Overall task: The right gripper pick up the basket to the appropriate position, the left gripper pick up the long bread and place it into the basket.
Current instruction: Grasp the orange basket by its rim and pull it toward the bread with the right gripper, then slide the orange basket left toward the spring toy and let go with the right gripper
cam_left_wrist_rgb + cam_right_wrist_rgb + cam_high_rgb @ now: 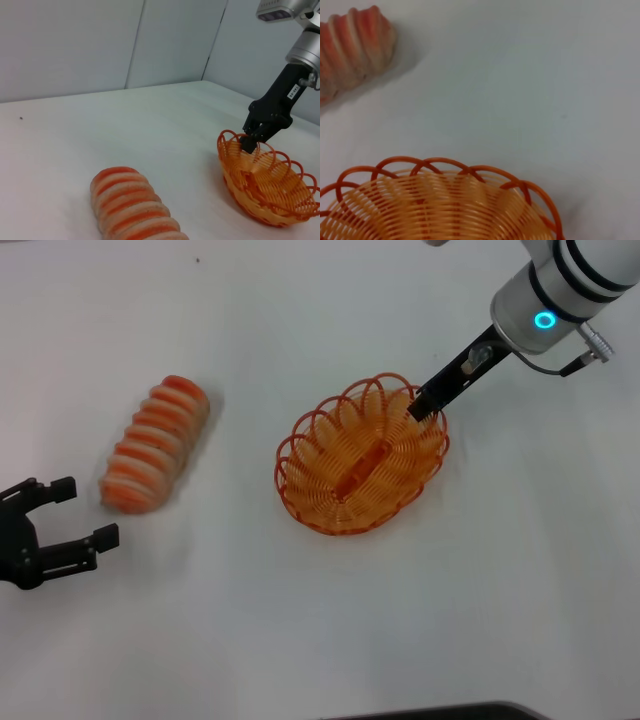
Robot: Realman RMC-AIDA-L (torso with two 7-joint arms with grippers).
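White table (pixel 420 620); right hand (pixel 428 403) pinched on basket (pixel 330 505) rim, left hand (pixel 75 515) spread, empty.

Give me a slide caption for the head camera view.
Right hand at the far rim of the orange wire basket; long bread lies apart beside the open left hand.

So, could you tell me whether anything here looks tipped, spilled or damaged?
Nothing stands out. The oval orange wire basket sits empty on the white table, the right gripper at its rim. The ridged cream-and-orange long bread lies intact near the open left gripper.
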